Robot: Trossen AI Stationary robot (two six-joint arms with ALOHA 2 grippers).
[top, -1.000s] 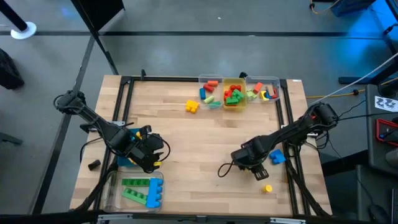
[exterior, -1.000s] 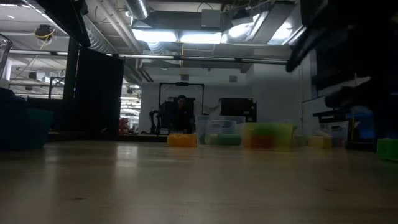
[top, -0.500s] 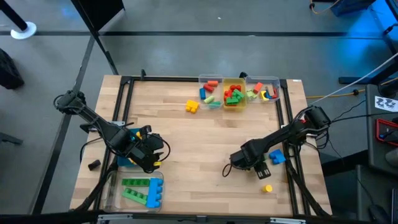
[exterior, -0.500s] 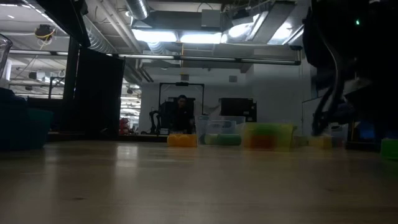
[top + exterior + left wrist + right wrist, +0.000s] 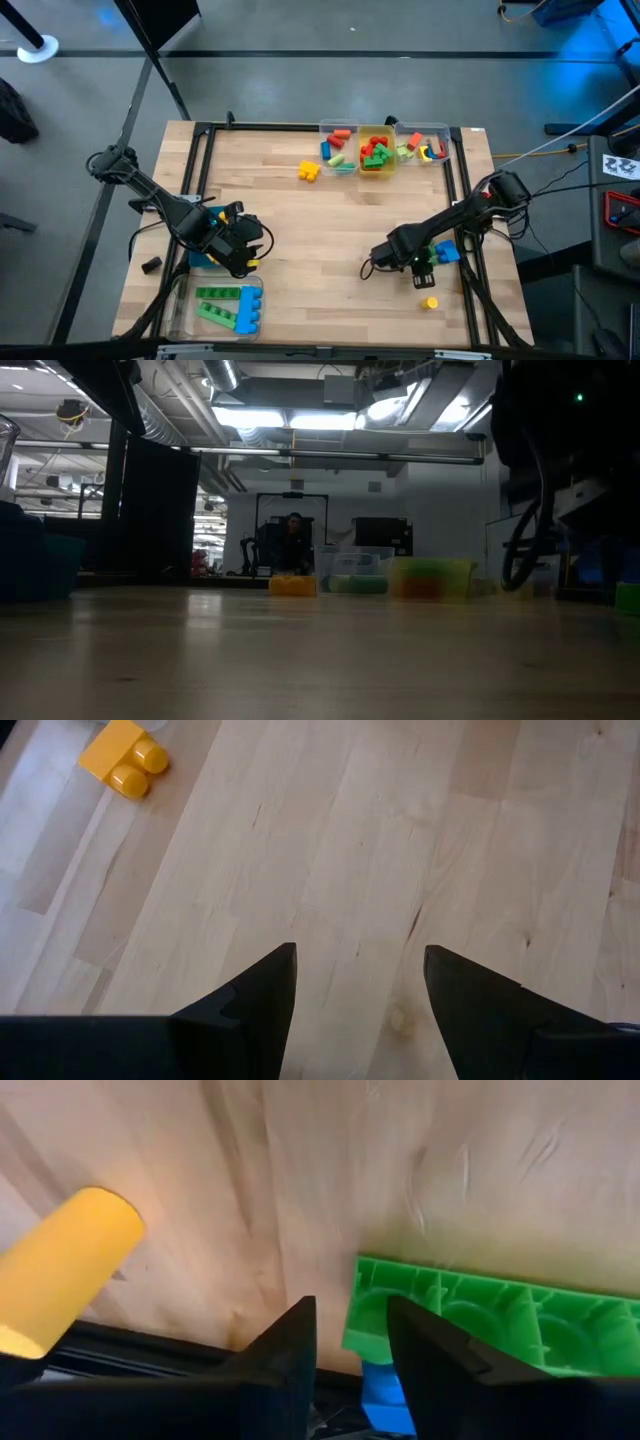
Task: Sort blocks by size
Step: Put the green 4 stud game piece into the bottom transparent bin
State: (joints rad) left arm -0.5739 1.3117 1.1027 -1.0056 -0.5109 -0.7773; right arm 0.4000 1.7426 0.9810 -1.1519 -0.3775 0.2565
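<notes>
Green block (image 5: 480, 1315) sits close by right gripper (image 5: 350, 1342); left gripper (image 5: 360, 970) gapes empty.

The left gripper (image 5: 360, 1010) hung well above the wooden table (image 5: 300, 215), near its left rail, with the fingers spread apart and nothing between them. Its arm reached in from the table's left edge. The right gripper (image 5: 350, 1345) sat low near the table's right rail, fingers drawn close with a narrow gap, its arm stretching in from the right edge
</notes>
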